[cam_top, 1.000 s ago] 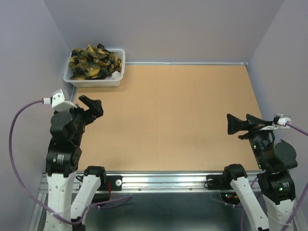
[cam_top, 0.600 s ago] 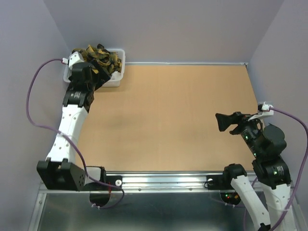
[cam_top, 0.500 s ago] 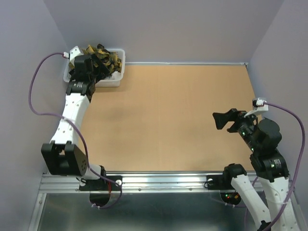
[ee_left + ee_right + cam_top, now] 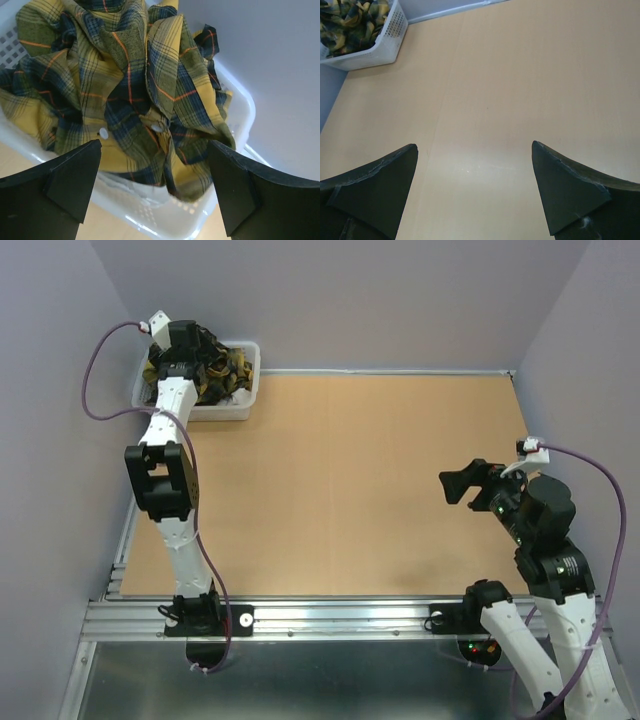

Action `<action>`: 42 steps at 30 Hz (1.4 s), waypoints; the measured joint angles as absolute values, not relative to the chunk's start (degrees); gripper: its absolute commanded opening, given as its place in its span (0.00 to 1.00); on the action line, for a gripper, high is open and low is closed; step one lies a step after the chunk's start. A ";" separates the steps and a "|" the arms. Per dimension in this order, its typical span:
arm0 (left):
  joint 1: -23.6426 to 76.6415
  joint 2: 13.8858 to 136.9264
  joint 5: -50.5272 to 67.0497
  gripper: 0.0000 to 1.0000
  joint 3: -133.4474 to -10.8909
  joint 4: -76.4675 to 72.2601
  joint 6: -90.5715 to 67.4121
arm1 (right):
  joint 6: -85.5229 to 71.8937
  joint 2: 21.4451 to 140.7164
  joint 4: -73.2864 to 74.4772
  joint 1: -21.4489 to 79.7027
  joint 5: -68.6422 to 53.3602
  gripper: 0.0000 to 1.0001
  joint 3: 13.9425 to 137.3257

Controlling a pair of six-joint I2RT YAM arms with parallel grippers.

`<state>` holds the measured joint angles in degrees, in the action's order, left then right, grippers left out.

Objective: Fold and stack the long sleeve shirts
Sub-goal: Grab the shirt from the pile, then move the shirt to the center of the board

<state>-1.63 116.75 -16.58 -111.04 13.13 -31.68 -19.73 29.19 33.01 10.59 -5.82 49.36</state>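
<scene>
**Item 1: left gripper**. Arm stretched to the far left corner of the table. Both fingers are spread wide with nothing between them. They hang just above the heap and do not touch the cloth.

**Item 2: long sleeve shirts**. Yellow flannel with dark navy plaid and thin red-orange lines. They lie crumpled in a heap directly ahead of and below the left fingers. Two white buttons sit on a folded placket in the gap between the fingertips. The number of garments in the heap cannot be told. No part of it lies on the table.

**Item 3: white basket**. Perforated plastic, holding the whole heap. Its near rim runs under the left fingertips. Cloth stays inside the rim on the side of the right-hand finger. It stands well apart from the right gripper, far ahead of it and to its left.

**Item 4: right gripper**. Fingers are fully parted and hold nothing. It is raised over the right side of the table, with only bare tan board between and ahead of the fingertips.

**Item 5: purple cables**. One runs from each wrist.
</scene>
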 measured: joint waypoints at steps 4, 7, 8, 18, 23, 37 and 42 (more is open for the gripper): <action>-1.98 124.38 -17.17 0.96 -117.36 12.95 -32.05 | -19.75 29.91 33.04 10.59 -4.78 1.00 49.36; -2.00 128.53 -17.19 0.79 -120.07 12.88 -32.08 | -19.86 31.14 33.04 10.59 -4.08 1.00 49.36; -2.00 129.45 -17.17 0.68 -120.51 12.67 -32.05 | -19.94 31.44 33.04 10.59 -3.97 1.00 49.36; -2.35 131.00 -16.16 0.00 -120.01 8.93 -31.81 | -19.46 34.00 33.04 10.59 -3.79 1.00 49.36; -2.35 126.43 -13.80 0.00 -115.87 7.33 -30.57 | -18.17 35.05 33.04 10.59 -3.90 1.00 49.36; 7.20 103.83 -3.42 0.00 -124.03 0.23 -26.28 | -14.72 33.17 33.10 10.59 -7.92 1.00 51.35; 17.37 101.78 2.83 0.00 -129.56 -3.88 -24.23 | -14.46 31.38 32.99 10.59 -9.54 1.00 54.00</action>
